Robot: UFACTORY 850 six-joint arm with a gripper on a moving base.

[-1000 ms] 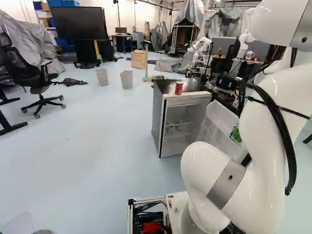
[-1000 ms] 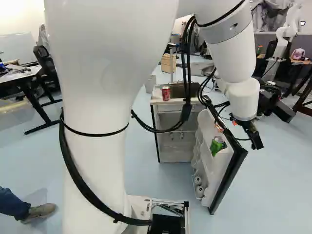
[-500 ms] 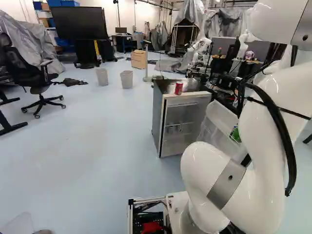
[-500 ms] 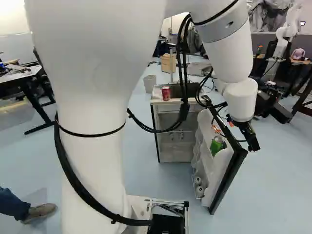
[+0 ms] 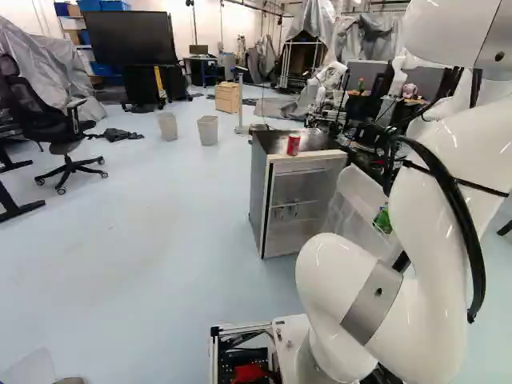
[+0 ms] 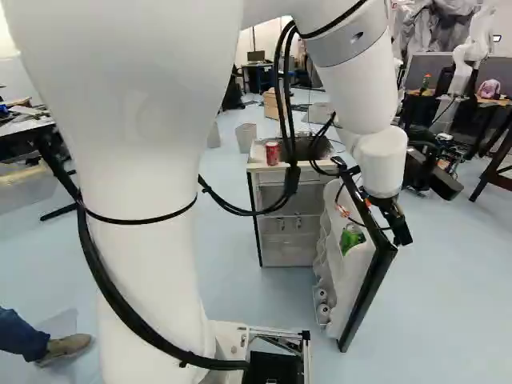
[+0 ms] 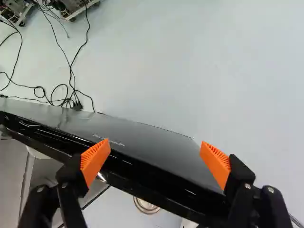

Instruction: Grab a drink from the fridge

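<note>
At the door's outer side, near its top corner, my gripper (image 6: 397, 227) hangs in the right base view. In the wrist view the gripper (image 7: 156, 160) is open, its orange pads apart above the dark door panel (image 7: 156, 147); contact with it cannot be told. The fridge (image 5: 300, 204) has its door (image 6: 362, 280) swung open. A green can (image 6: 351, 238) sits in the upper door rack, and white-looking can ends show lower down. On the fridge top stands a red can (image 6: 273, 153), upright.
Cables (image 7: 71, 71) lie on the floor beyond the door's outer side. Another robot (image 6: 472, 52) stands at the far right of the right base view. Two bins (image 5: 207, 130) and an office chair (image 5: 60, 120) are left of the fridge in the left base view.
My arm has shifted left in the right base view, gripper included. The fridge door has swung slightly toward the fridge, carrying the green can. The red can and the base have not moved.
</note>
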